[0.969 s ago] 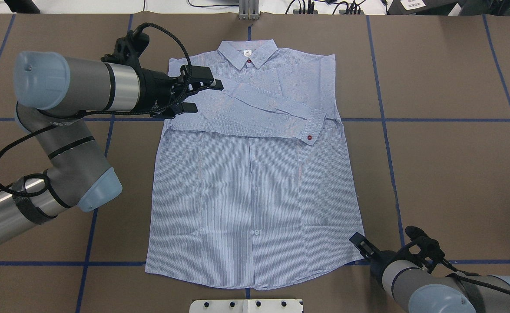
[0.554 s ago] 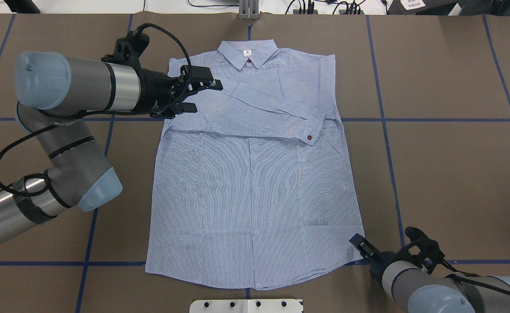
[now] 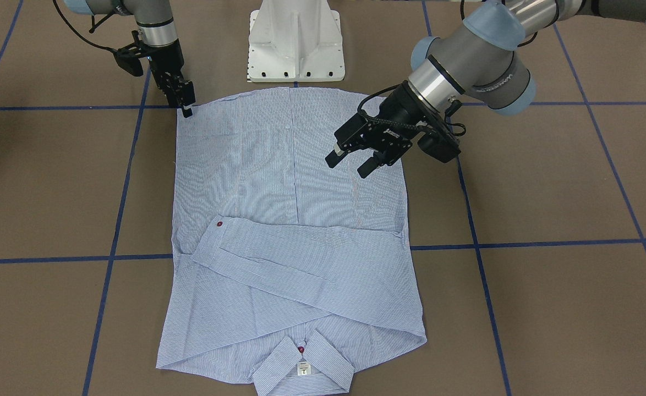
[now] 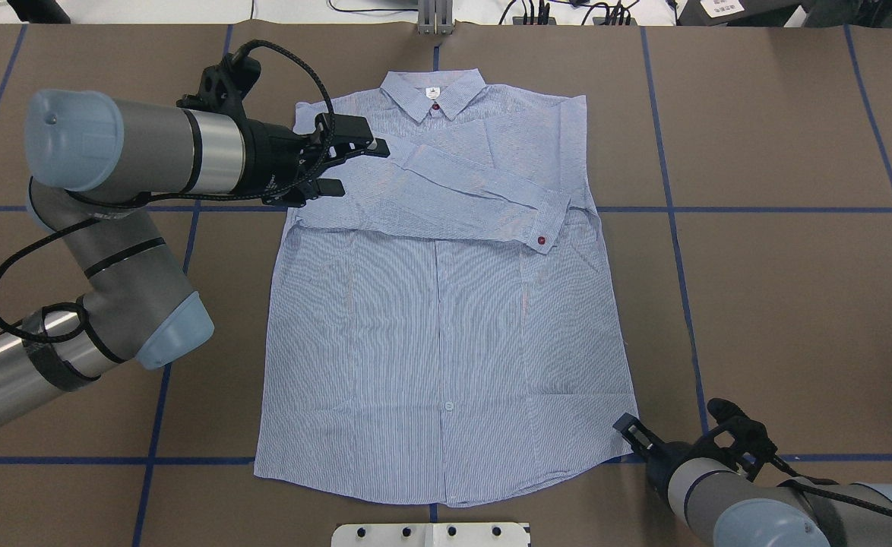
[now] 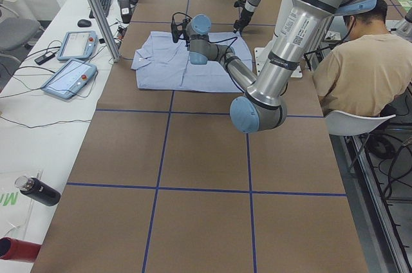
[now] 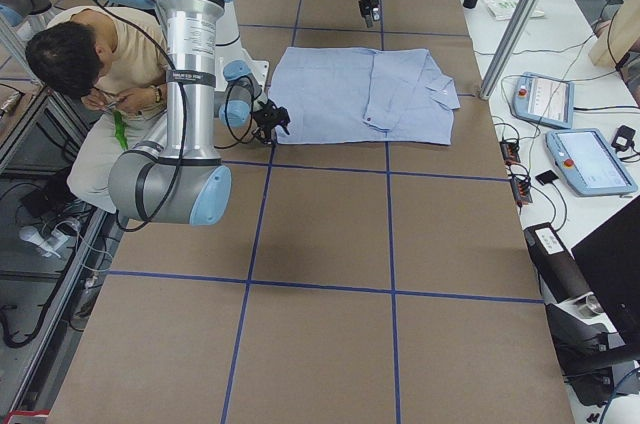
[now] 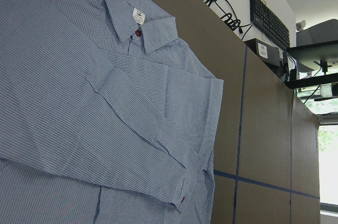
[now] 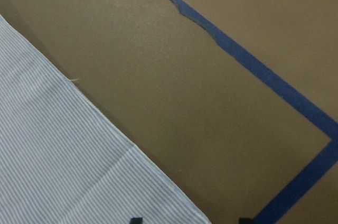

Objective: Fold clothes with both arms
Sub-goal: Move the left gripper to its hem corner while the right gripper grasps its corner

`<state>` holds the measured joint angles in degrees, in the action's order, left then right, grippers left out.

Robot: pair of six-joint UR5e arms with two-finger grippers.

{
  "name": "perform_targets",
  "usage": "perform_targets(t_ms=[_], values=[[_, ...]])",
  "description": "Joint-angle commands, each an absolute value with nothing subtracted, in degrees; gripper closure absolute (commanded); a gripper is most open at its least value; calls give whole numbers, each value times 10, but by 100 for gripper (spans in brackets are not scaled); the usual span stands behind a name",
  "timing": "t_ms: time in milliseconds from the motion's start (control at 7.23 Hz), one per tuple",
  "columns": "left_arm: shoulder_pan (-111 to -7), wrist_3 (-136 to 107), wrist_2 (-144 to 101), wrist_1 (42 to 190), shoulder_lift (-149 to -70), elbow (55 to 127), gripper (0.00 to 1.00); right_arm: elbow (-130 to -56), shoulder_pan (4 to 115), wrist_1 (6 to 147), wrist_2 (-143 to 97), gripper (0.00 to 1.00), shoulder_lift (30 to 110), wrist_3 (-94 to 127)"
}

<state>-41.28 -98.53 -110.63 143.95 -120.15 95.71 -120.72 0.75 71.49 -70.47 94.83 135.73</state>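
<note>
The light blue striped shirt (image 4: 446, 319) lies flat and face up on the brown table, collar (image 4: 434, 95) far from the robot, both sleeves crossed over the chest. A red cuff button (image 4: 541, 240) shows. My left gripper (image 4: 359, 167) hovers open above the shirt's middle on its own side, holding nothing; the front-facing view shows it (image 3: 348, 168) raised over the cloth. My right gripper (image 4: 628, 429) is low at the hem corner (image 3: 182, 113). In the right wrist view its fingertips (image 8: 136, 220) stand apart with the hem corner (image 8: 174, 203) between them, so it is open.
The white pedestal base (image 3: 295, 44) stands just behind the hem. Blue tape lines (image 4: 674, 220) grid the table. A seated person (image 5: 360, 67) is beside the robot. Tablets (image 5: 67, 76) and a dark bottle (image 5: 38, 190) lie on the side bench.
My right gripper has edged slightly down toward the hem corner. The left arm and the shirt have not moved.
</note>
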Motion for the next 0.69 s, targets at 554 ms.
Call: perform_targets(t_ms=[554], values=[[-411, -983, -1105, 1431, -1201, 955, 1, -1216, 10, 715, -705, 100, 947, 1357]])
